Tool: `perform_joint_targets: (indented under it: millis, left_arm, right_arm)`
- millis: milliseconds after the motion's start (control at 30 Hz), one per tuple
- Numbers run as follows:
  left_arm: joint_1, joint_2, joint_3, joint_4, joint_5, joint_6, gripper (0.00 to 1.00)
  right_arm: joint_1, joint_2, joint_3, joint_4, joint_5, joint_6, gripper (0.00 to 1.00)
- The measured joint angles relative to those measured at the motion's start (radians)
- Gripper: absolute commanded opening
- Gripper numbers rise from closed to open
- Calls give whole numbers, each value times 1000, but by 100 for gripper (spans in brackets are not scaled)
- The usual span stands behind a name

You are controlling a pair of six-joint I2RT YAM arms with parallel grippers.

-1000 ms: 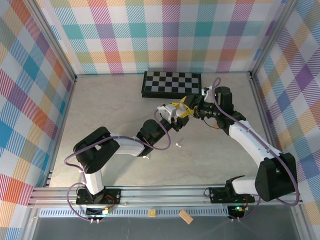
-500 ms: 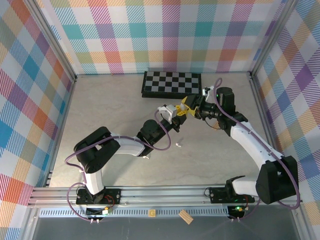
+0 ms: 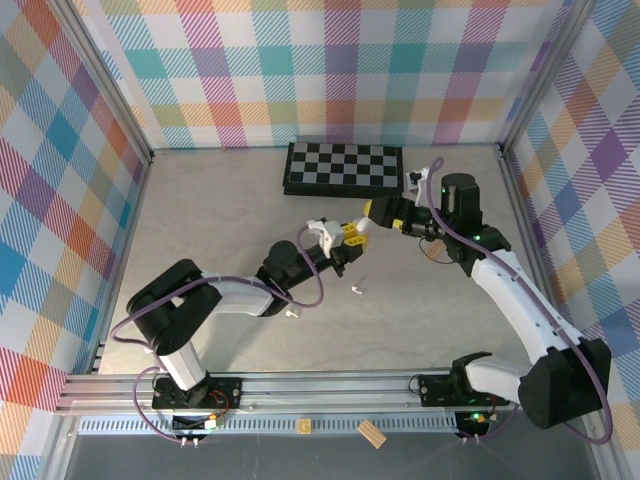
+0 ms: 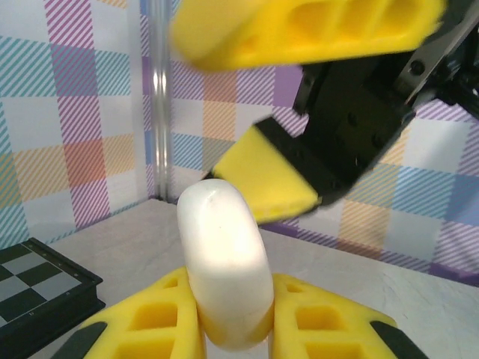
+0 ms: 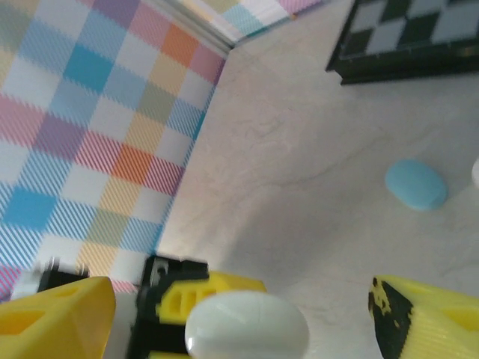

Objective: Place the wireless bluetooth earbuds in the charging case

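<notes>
My left gripper (image 4: 228,303) is shut on a white pebble-shaped charging case (image 4: 223,262), which stands on edge between its yellow fingers. In the top view the left gripper (image 3: 347,232) is held above the middle of the table. My right gripper (image 3: 376,210) faces it from the right, open. In the right wrist view the case (image 5: 247,326) sits between the wide-apart jaws of the right gripper (image 5: 232,314), and neither finger touches it. A tiny white earbud (image 3: 357,288) lies on the table in front of the grippers. Another small white piece (image 3: 292,313) lies by the left forearm.
A folded chessboard (image 3: 344,168) lies at the back of the table. A light blue case (image 5: 416,184) rests on the table surface in front of the chessboard (image 5: 408,37). Checked walls close in the back and both sides.
The left gripper has shut on the white case and drawn back slightly with it. The right gripper has opened, let go of the case and moved slightly right.
</notes>
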State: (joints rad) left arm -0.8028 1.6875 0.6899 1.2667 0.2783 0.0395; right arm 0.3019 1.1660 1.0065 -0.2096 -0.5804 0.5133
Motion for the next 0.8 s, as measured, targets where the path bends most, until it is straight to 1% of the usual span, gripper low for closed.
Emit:
perform_joint_targets:
  millis: [167, 233, 333, 400, 500, 600, 633, 700, 800]
  left_arm:
    - [93, -120, -16, -128, 221, -5, 19]
    - [119, -172, -16, -192, 303, -3, 20]
    - [146, -252, -16, -309, 417, 10, 20]
    - [151, -302, -16, -402, 476, 35, 20]
    - [151, -359, -15, -517, 531, 70, 20]
    - [152, -394, -15, -592, 567, 89, 20]
    - [152, -401, -14, -609, 575, 92, 20]
    - [152, -408, -14, -628, 587, 92, 20]
    - [152, -409, -14, -637, 601, 80, 20]
  right_arm:
    - [0, -55, 71, -122, -86, -384, 89]
    - [0, -73, 81, -176, -126, -533, 88]
    - [2, -83, 84, -252, -182, -717, 83]
    - [11, -78, 88, -305, -215, -814, 77]
    - [34, -43, 133, -381, -270, -917, 68]
    - [70, -2, 175, -409, -319, -985, 66]
    - [83, 8, 180, -415, -332, -1004, 66]
    - [109, 24, 183, -425, -353, -1037, 61]
    - [143, 56, 191, -447, -369, -1074, 60]
